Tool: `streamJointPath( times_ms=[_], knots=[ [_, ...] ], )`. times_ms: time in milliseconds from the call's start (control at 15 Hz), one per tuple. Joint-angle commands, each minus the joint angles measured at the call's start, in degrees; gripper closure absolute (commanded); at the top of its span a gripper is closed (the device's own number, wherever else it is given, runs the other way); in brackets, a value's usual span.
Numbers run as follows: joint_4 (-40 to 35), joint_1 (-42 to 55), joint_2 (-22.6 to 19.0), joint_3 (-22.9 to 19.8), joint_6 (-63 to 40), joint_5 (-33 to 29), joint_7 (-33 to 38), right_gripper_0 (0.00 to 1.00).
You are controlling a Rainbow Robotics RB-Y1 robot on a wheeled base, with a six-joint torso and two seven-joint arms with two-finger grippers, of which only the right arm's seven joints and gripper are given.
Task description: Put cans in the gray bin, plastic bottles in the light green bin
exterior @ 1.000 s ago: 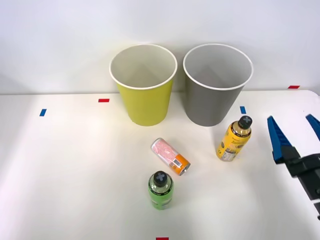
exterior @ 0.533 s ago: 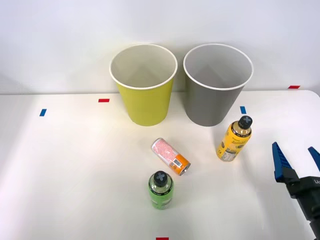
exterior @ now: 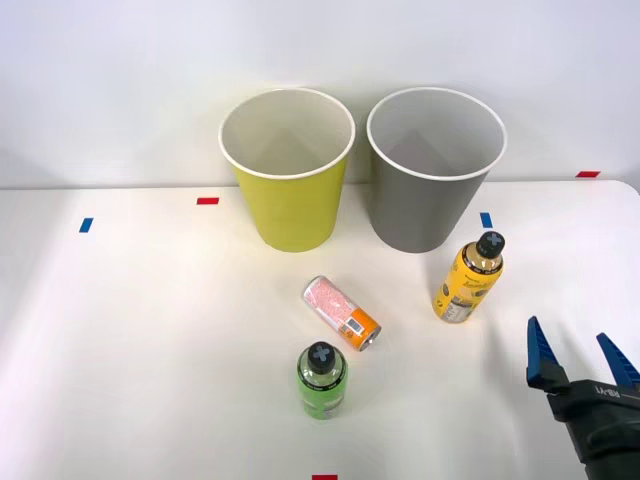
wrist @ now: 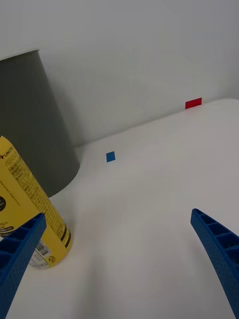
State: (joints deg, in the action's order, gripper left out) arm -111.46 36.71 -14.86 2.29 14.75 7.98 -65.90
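Note:
A yellow-orange plastic bottle (exterior: 467,278) (wrist: 30,199) with a black cap stands upright in front of the gray bin (exterior: 433,168) (wrist: 30,119). A green plastic bottle (exterior: 321,379) stands near the table's front. Between them a pink-white can (exterior: 342,312) with an orange band lies on its side. The light green bin (exterior: 288,168) stands left of the gray one. My right gripper (exterior: 571,352) (wrist: 119,249) hovers open and empty at the front right, a little right of and nearer than the yellow bottle.
The white table (exterior: 150,330) carries small tape marks: blue (exterior: 86,225) and red (exterior: 207,201) at the left, blue (exterior: 486,219) (wrist: 110,156) by the gray bin, red (exterior: 587,174) (wrist: 193,103) at the far right, red (exterior: 324,477) at the front edge. A white wall stands behind the bins.
My right gripper has come down lower toward the table, still open. The bottles, can and bins have not moved.

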Motion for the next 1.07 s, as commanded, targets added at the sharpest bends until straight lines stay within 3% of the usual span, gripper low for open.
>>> streamJointPath(
  times_ms=[67, 200, 267, 733, 933, 1067],
  knots=[
    [0.9, -1.5, -1.6, -0.5, -1.7, -1.1, -0.1, 0.0],
    [1.8, -3.0, -1.7, -1.1, -3.2, -6.1, 1.2, 0.0],
    [2.7, -3.6, -1.0, -1.1, -3.1, -10.3, 5.5, 0.0],
    [2.9, 1.3, 6.3, 0.6, 5.6, -30.9, 21.4, 0.0],
    [3.1, 4.5, 8.9, 0.9, 10.8, -35.4, 20.6, 0.0],
    [7.2, 4.5, 9.6, 0.9, 17.8, -35.4, 19.0, 0.0]
  ],
)
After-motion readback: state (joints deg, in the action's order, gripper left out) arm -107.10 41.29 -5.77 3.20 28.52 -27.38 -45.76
